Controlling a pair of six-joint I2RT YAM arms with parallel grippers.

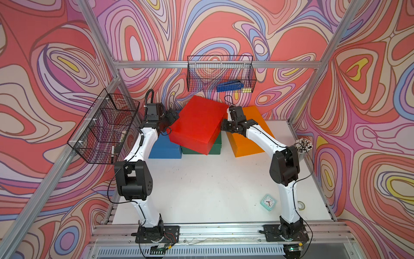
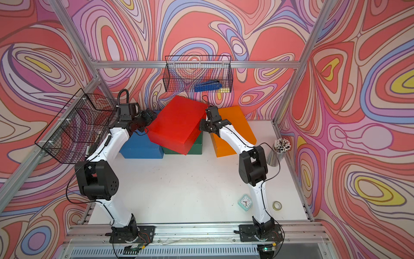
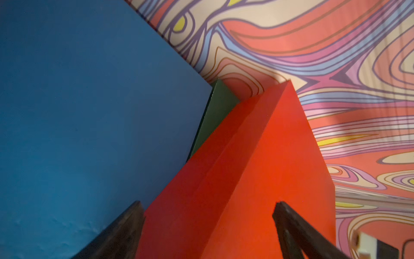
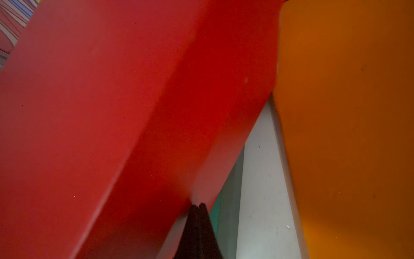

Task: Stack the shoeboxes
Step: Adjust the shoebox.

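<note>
The red shoebox lies tilted and skewed on top of the dark green shoebox, overhanging it. The blue shoebox stands to the left of them and the orange shoebox to the right. My left gripper is open wide, its fingers straddling the red box's left end above the blue lid. My right gripper is shut, its tip against the lower edge of the red box's right side, beside the orange box.
A wire basket holding a blue stapler hangs on the back wall just above the boxes. Another wire basket hangs on the left. A mint clock, a tape roll and a pencil cup stand at the right.
</note>
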